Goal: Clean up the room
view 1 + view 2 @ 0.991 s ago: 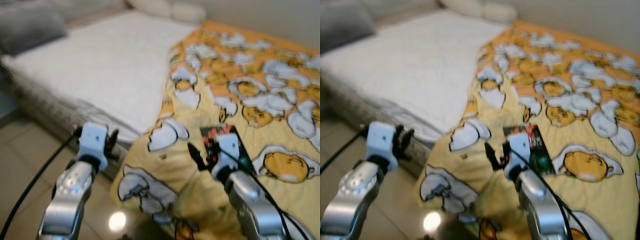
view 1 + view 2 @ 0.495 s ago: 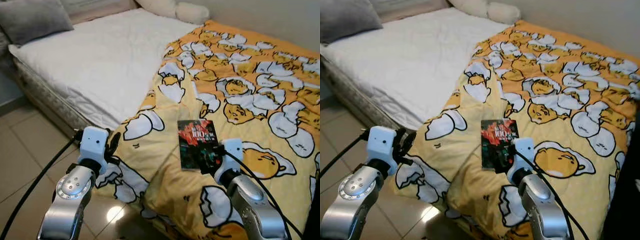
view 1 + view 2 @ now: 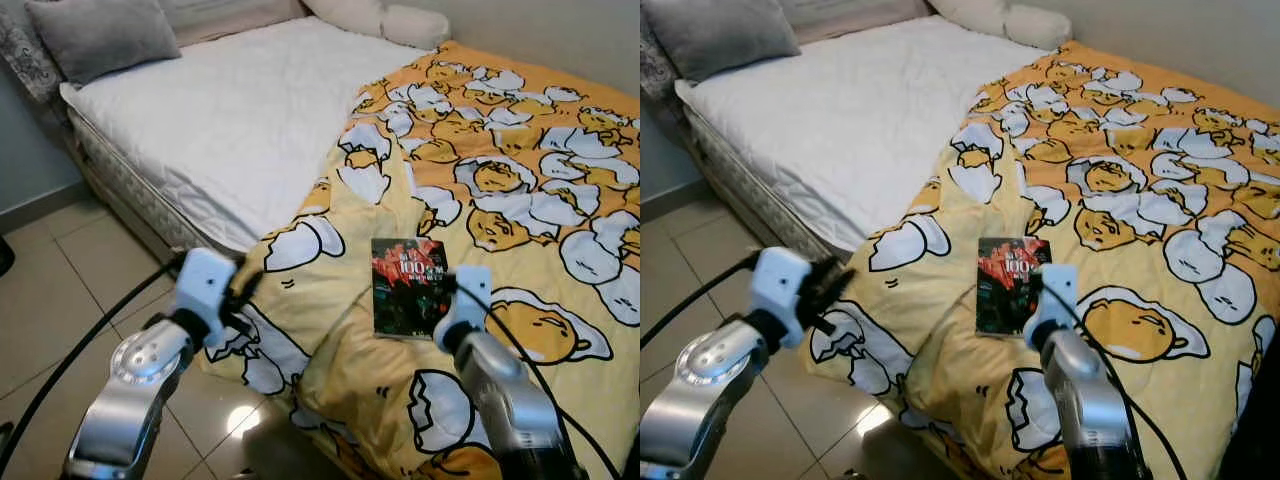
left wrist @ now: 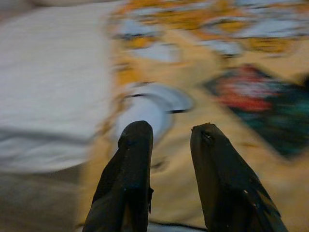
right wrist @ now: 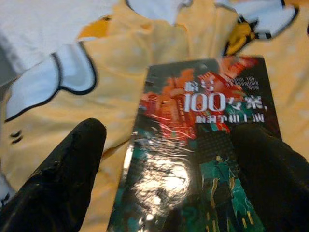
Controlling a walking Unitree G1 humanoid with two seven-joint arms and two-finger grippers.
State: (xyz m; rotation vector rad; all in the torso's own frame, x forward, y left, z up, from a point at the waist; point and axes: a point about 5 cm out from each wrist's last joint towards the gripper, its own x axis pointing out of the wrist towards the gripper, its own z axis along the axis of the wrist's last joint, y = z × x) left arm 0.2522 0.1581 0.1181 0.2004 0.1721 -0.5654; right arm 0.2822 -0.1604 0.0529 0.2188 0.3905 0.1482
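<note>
A dark book with red and white lettering lies flat on the yellow egg-print blanket, near the blanket's front fold. My right gripper hovers at the book's near right edge. In the right wrist view it stands open, its black fingers spread wide on either side of the book, with nothing held. My left gripper is at the blanket's hanging edge, left of the book. In the blurred left wrist view it is open and holds nothing.
The bed's bare white mattress lies to the left, with a grey pillow and white pillows at its head. Tiled floor runs along the bed's side. A black cable trails from my left arm.
The camera has turned and steadied, so the whole scene has shifted. My left gripper has moved right, toward the blanket's hanging edge. The right gripper stays at the book.
</note>
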